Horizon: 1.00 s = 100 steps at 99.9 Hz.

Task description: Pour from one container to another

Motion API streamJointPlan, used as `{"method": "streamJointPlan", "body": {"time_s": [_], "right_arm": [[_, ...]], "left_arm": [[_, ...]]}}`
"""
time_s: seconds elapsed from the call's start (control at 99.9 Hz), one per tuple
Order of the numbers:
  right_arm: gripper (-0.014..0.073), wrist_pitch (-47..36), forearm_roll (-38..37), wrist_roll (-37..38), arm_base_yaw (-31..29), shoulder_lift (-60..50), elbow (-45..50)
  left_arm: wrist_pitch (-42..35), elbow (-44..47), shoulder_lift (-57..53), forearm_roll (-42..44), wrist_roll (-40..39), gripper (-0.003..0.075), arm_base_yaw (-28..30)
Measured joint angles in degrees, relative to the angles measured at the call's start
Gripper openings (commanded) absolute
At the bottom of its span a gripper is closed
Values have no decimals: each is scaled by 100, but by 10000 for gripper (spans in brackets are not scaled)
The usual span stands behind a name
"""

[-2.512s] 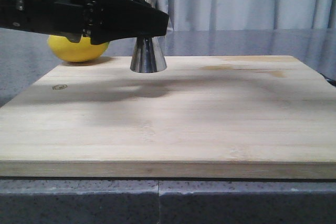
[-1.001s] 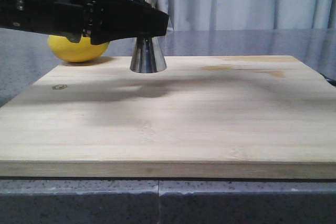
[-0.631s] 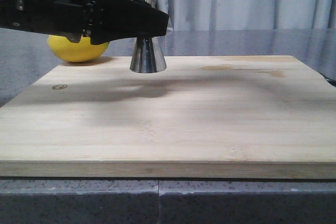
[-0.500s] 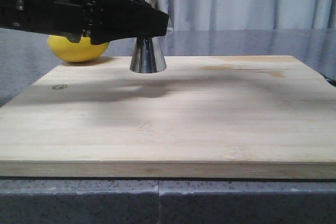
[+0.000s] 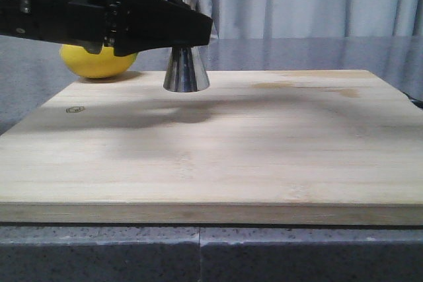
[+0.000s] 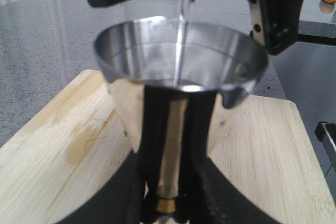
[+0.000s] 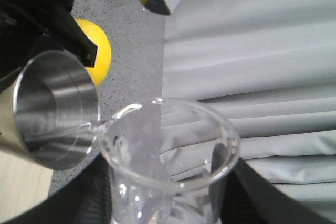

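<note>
Pour is underway. L wrist view shows a thin clear stream dropping into the upper cup of the steel jigger [image 6: 181,56] and a shallow pool already at the bottom of that cup. The jigger is held upright above the wooden cutting board [image 5: 264,156], toward its far L part, w/ the left gripper [image 5: 198,31] closed on its narrow waist; the black fingers [image 6: 199,129] sit either side of the stem just above the gold band.

The glass beaker [image 7: 168,156] is tipped in the right gripper [image 7: 168,203], jaws clamped on its body w/ dark pads on both sides, pour lip just over the jigger's rim. In the front view only a dark corner of the R arm shows at the top edge; the beaker itself is out of frame there. How much liquid is left in the beaker, can't tell.

Risks, as I judge them:
- Stream is landing near the middle now, but the lip is close to the rim. A small drift of the R wrist would put liquid down the outside wall and onto the board.
- Cup is small; tipping more steeply or holding too long could overfill it.
- L grip is at the thin waist, so a nudge from the beaker could tilt the jigger and slop it.
- Lemon [image 5: 96,61] sits on the counter beyond the board's L corner, clear of the pour, not a concern.
</note>
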Motion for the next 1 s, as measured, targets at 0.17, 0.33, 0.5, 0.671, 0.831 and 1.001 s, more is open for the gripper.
{"method": "streamJointPlan", "body": {"time_s": [0.17,0.33,0.5,0.671,0.831,1.001], "right_arm": [[184,0,-33,0,0,0,0],[184,0,-70,0,0,0,0],[184,0,-70,0,0,0,0],[184,0,-90,0,0,0,0],[184,0,-124,0,0,0,0],[184,0,-124,0,0,0,0]], "left_arm": [[0,0,0,0,0,-19,0],[0,0,0,0,0,-19,0],[0,0,0,0,0,-18,0],[0,0,0,0,0,-18,0],[0,0,0,0,-3,-18,-49],[0,0,0,12,-3,-19,-144]]}}
